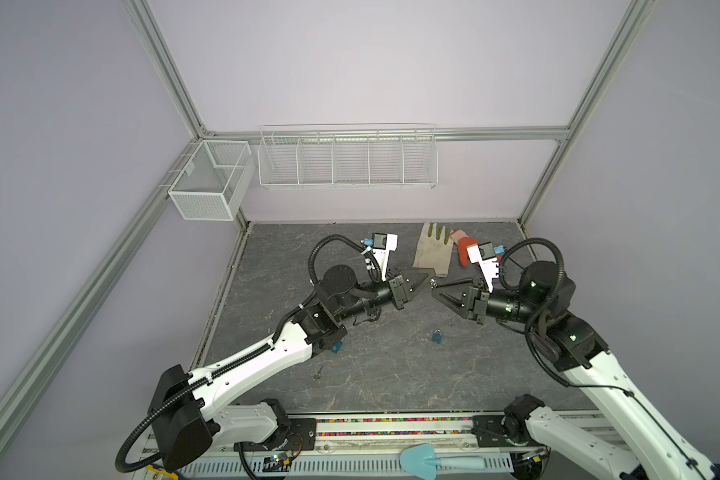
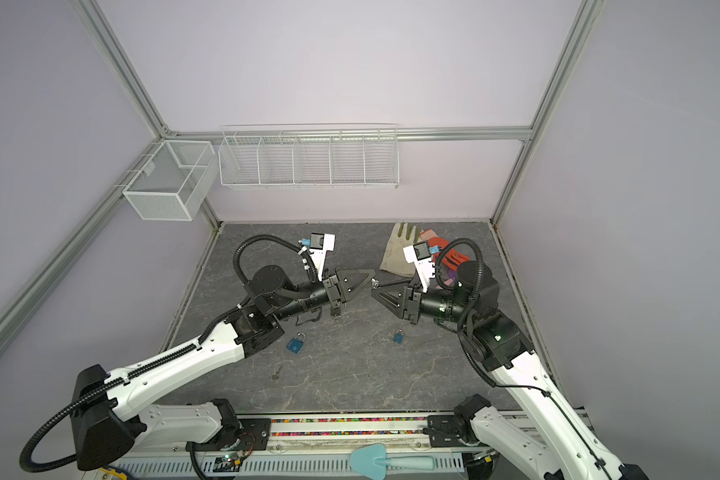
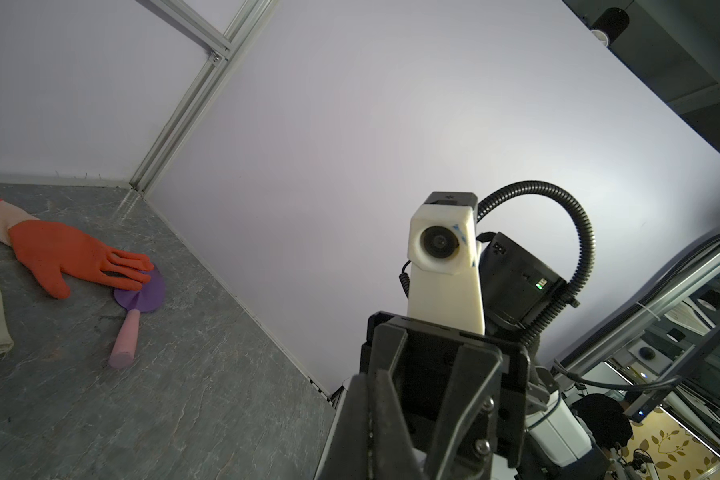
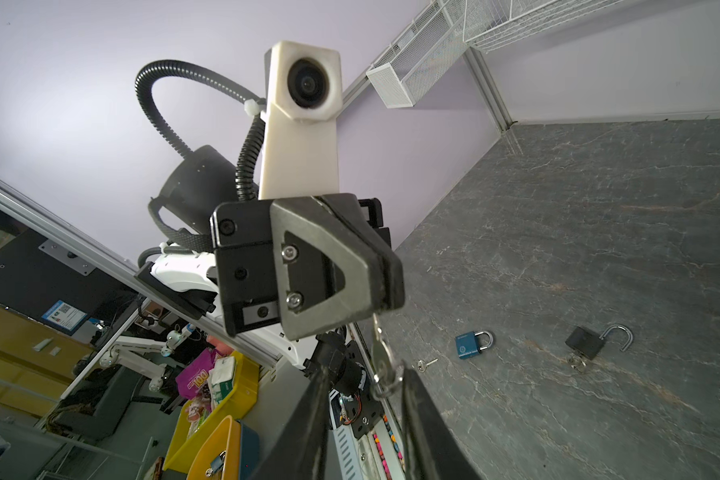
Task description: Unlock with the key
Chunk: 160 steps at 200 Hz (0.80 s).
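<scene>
Key (image 4: 378,353): hangs mid-air, head pinched in clamped-shut left gripper (image 4: 385,305). Right gripper (image 1: 434,289) parted, straddling the ring (image 4: 385,384), seemingly not gripping. Light, stiff, slick metal; swings freely. Best pinched flat across the bow.

Key (image 2: 375,284) at left hand (image 2: 371,275) tip

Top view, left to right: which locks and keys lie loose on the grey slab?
In a top view: small silver key → larger blue padlock → smaller dark padlock.
</scene>
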Each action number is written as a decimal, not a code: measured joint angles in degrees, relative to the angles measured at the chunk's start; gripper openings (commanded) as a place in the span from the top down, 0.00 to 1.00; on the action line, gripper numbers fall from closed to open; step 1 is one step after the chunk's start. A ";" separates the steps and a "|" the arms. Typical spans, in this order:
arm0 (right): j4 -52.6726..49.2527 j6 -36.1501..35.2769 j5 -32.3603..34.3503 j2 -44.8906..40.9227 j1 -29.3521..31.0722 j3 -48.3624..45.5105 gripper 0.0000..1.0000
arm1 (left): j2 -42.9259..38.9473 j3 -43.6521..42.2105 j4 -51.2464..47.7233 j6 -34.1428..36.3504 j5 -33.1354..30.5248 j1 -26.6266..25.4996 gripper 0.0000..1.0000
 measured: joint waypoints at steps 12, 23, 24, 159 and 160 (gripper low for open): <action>1.25 0.85 0.00 0.09 0.00 -0.28 0.67 | 0.00 0.00 0.83 -0.46 -0.17 0.00 1.00; 2.23 1.49 0.07 0.09 0.00 -0.48 0.68 | 0.00 0.00 1.40 -0.81 -0.20 0.02 1.00; 2.29 1.51 0.07 0.09 -0.02 -0.50 0.68 | 0.00 0.00 1.44 -0.83 -0.20 0.02 1.00; 11.15 7.96 0.24 0.59 -0.28 -3.10 0.79 | -0.46 -0.33 2.73 -1.27 -2.12 0.02 1.00; 11.15 8.00 0.24 0.59 -0.28 -3.10 0.79 | -0.46 -0.33 2.73 -1.29 -2.14 0.02 1.00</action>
